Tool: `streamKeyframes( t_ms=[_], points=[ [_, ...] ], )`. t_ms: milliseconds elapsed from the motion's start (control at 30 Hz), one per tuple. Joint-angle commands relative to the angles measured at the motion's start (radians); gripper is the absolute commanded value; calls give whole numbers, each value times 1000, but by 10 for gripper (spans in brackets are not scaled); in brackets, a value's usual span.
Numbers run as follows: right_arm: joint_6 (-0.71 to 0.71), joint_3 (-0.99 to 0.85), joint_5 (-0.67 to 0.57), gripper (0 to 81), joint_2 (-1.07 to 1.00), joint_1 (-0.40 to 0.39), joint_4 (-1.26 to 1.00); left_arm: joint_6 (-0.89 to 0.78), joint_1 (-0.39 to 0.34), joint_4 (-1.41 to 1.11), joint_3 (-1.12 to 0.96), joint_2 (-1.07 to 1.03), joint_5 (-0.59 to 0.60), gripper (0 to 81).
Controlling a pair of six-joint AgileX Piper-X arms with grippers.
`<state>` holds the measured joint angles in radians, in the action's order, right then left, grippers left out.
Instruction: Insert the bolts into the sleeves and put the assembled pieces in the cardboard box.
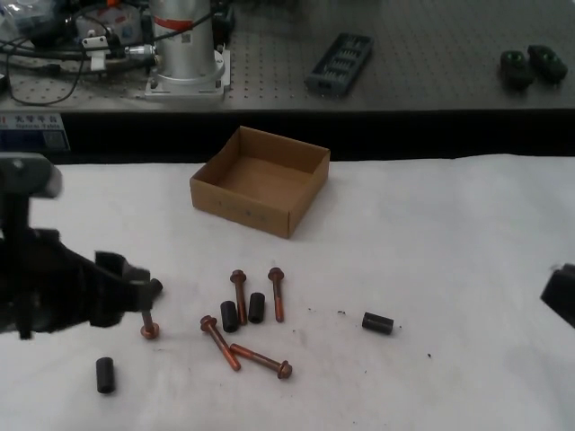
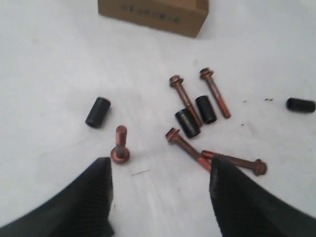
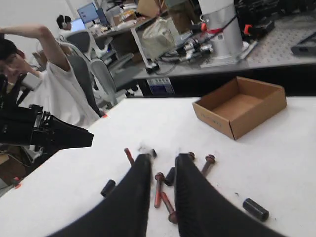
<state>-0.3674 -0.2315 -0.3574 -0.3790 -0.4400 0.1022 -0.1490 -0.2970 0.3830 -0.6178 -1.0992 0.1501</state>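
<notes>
From above, the cardboard box (image 1: 260, 180) stands open at the back of the white-covered counter (image 1: 449, 233). On its near side the loose bolts (image 1: 239, 294) and black sleeves (image 1: 256, 307) lie scattered, none joined. The upright bolt (image 1: 149, 328) stands on its head farther from the box, just beside the left end effector (image 1: 144, 289). From the left wrist, the left end effector (image 2: 160, 195) is spread wide and empty. The upright bolt (image 2: 120, 145) is just ahead, nearer one finger than the other, and a lone sleeve (image 2: 98, 112) lies close by. I'd say it needs centring on the shank and a gentle close above the flange, or the bolt will topple. From the right wrist, the right end effector (image 3: 161, 180) shows a narrow gap, holds nothing, and sits well back from the box (image 3: 240, 106). The cloth is plain white with a few dark specks. Beyond the box are a perforated metal worktop (image 1: 431, 54) and desks with monitors (image 3: 91, 11).
</notes>
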Motion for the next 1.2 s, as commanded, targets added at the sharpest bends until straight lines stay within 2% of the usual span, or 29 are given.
streamKeyframes(
  t_ms=[0, 100, 300, 567, 900, 1000, 1067, 1133, 1167],
  points=[
    [40, -9, 12, 151, -70, 1, 4, 21, -5, -28, -14, -86, -64, 435],
    [66, -9, 18, 151, -153, 1, -5, 19, -5, -71, -14, -149, -56, 435],
    [78, -9, 152, 151, -289, 1, -47, 14, -5, -181, 1, -261, -48, 435],
    [78, 0, 146, 151, -412, 1, -178, 21, -5, -312, 2, -391, -33, 435],
    [144, 5, 146, 151, -428, 1, -184, 21, -5, -452, 2, -512, -33, 417],
    [144, 5, 146, 151, -428, 1, -184, 21, -5, -469, 2, -544, -64, 332],
    [144, 5, 146, 151, -428, 1, -184, 37, -5, -471, 2, -561, -87, 212],
    [144, 5, 146, 151, -428, 1, -184, 77, -5, -471, 2, -574, -87, 32],
    [144, 5, 146, 151, -428, 1, -184, 86, -5, -467, 2, -575, -85, 2]
  ],
)
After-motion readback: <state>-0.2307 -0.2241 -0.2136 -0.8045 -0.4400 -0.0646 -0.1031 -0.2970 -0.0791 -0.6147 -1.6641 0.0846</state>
